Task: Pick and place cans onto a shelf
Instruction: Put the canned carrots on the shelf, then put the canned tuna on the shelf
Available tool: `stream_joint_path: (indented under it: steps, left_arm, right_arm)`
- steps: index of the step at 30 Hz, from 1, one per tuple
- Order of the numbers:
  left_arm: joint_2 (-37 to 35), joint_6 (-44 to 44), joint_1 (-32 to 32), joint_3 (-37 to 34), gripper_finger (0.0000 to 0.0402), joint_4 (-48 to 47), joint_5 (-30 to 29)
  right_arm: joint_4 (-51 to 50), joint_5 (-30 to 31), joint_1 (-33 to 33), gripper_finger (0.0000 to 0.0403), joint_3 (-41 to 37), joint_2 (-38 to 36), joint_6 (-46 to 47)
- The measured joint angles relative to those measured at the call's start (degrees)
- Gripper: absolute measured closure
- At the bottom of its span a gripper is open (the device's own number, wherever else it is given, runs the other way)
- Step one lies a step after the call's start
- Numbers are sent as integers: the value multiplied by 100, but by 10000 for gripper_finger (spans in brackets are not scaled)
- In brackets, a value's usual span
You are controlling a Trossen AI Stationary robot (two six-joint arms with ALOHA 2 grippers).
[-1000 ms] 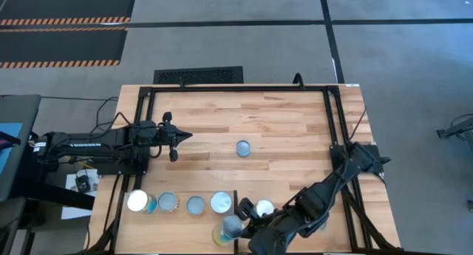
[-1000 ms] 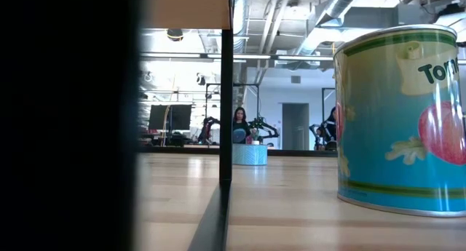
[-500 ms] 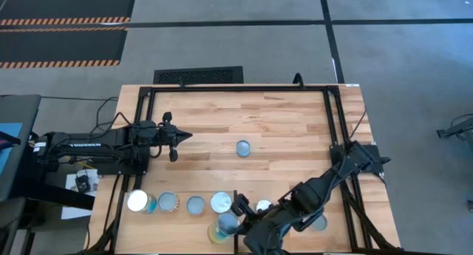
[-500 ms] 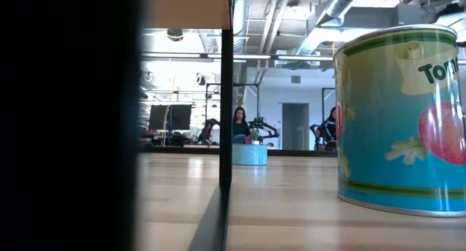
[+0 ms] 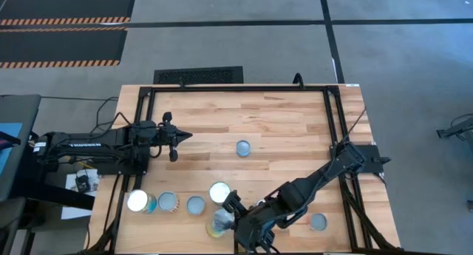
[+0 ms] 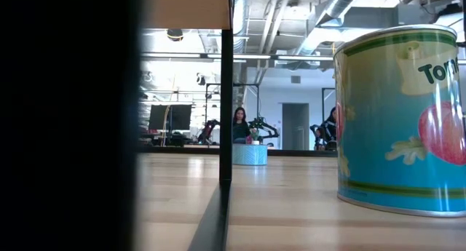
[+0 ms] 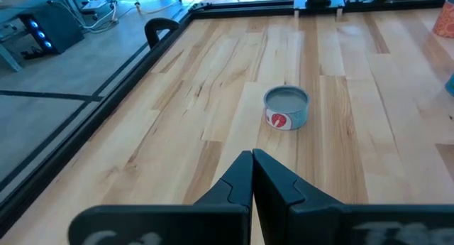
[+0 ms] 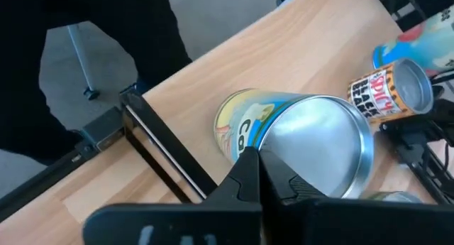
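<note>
The right claw (image 5: 225, 216) is raised at the surface's (image 5: 281, 129) near edge, its fingers closed together against a yellow-and-blue labelled can (image 8: 298, 135) with a silvery top — tilted, not gripped. The left claw (image 7: 252, 175), fingers shut and empty, waits at the left side — a short blue-labelled can (image 7: 286, 107) ahead.

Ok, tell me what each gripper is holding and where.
Nothing: left gripper shut over bare table; right gripper shut, tips at a tilted yellow can's top rim.
</note>
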Motion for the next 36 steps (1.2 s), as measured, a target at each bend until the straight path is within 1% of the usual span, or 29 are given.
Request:
stream_joint_path:
  steps: [3,12,25,33,36]
  left_arm:
    - [0,-4,0,0,402,3,0]
    - [0,-7,0,0,401,15,0]
    - [0,-13,0,0,401,-2,0]
    - [0,-15,0,0,401,0,2]
    - [0,-17,0,0,401,0,80]
  right_arm:
    - [33,-16,10,396,0,-4,2]
    - [64,25,11,361,39,-6,154]
    - [143,157,-42,354,40,-6,430]
    - [417,155,-27,316,39,-6,518]
    - [350,157,48,309,40,-70,557]
